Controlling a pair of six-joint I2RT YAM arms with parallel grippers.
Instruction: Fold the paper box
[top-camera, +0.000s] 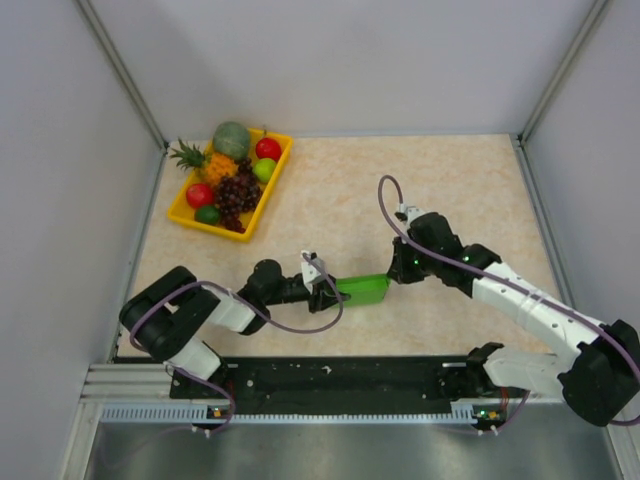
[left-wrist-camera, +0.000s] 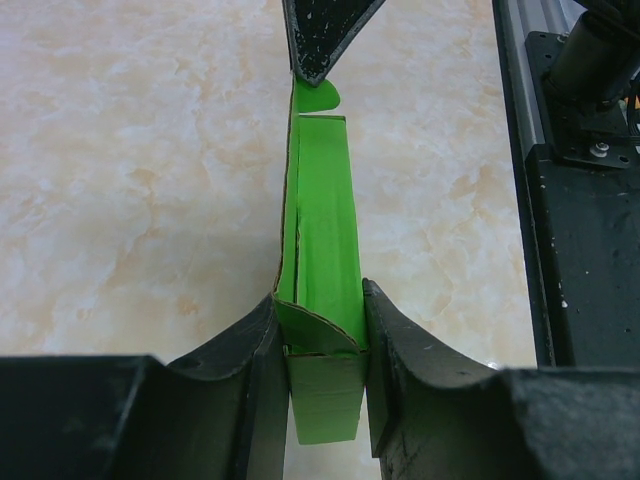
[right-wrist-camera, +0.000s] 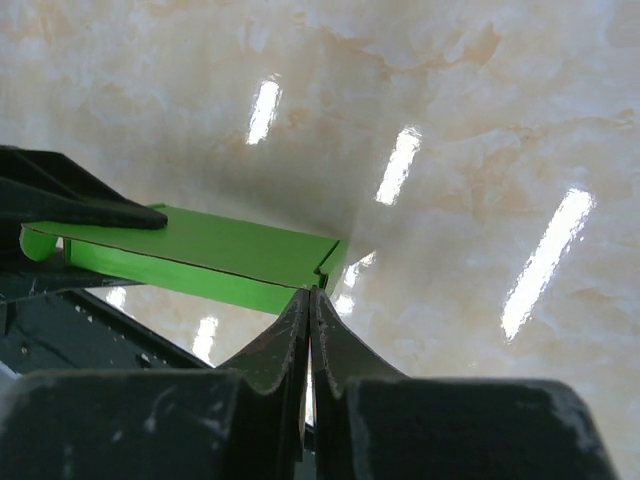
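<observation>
Because thin card sags unless braced, the left gripper (top-camera: 325, 288), well apart from the tray (top-camera: 271, 192) on its arm side, clamps one end of the box (top-camera: 362, 289) between its fingers, holding it steady. Farther from the tray, the right gripper (top-camera: 395, 272) has its fingers pressed together, tips touching the box's other end, probably to push that end closed.

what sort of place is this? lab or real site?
Likely a lab test cell: plain grey panel walls box in a beige marble-pattern tabletop, an aluminium mounting rail runs along its near edge, and a yellow plastic tray of fruit sits as a prop.
</observation>
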